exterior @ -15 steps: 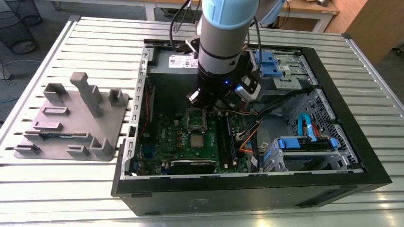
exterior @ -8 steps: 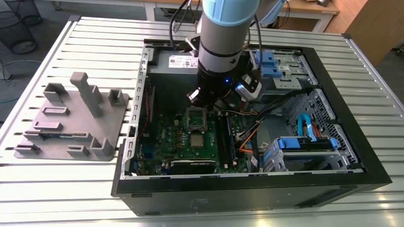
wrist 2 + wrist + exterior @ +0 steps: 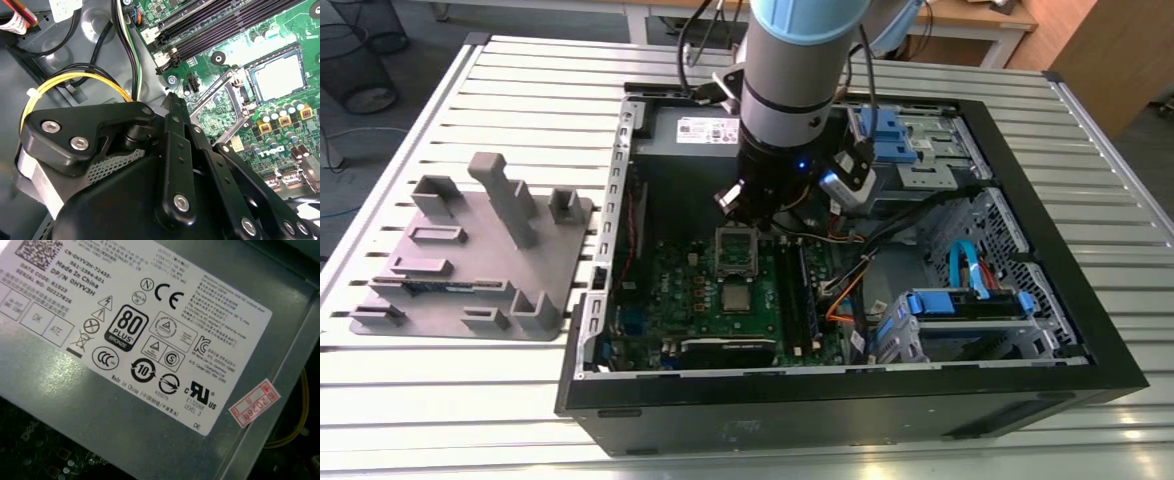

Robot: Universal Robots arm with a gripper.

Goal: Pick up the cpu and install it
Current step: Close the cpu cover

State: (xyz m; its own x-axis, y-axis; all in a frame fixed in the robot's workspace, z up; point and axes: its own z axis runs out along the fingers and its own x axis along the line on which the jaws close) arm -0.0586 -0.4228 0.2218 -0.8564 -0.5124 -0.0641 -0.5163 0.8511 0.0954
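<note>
Hanging down into the open computer case (image 3: 854, 392), the gripper (image 3: 750, 212) sits low over the green board (image 3: 700, 300). It is right by the far end of the metal socket frame (image 3: 738, 250). I cannot tell if the gripper is open or closed. It does not have the cpu.

The cpu (image 3: 738, 297) lies flat in its square socket on the board. In the exterior view it is just on the near side of the frame, a little way from the gripper. In the second wrist view the cpu (image 3: 277, 77) shows its shiny grey top, and the frame is swung open beside it and does not cover it. Long black memory slots (image 3: 225, 25) run next to the socket. A yellow wire (image 3: 75, 77) loops behind the black gripper parts.

In the first wrist view a grey power box (image 3: 125, 410) shows a big white label (image 3: 150, 325) and a small red and white sticker (image 3: 252, 402).

The case rests on a table (image 3: 480, 410) made of metal slats. On the exterior view's left, right beside the case, a grey plastic tray (image 3: 467, 255) with tall posts sits on the table. Blue drive holders (image 3: 961, 305) sit inside the case on the exterior view's right.
</note>
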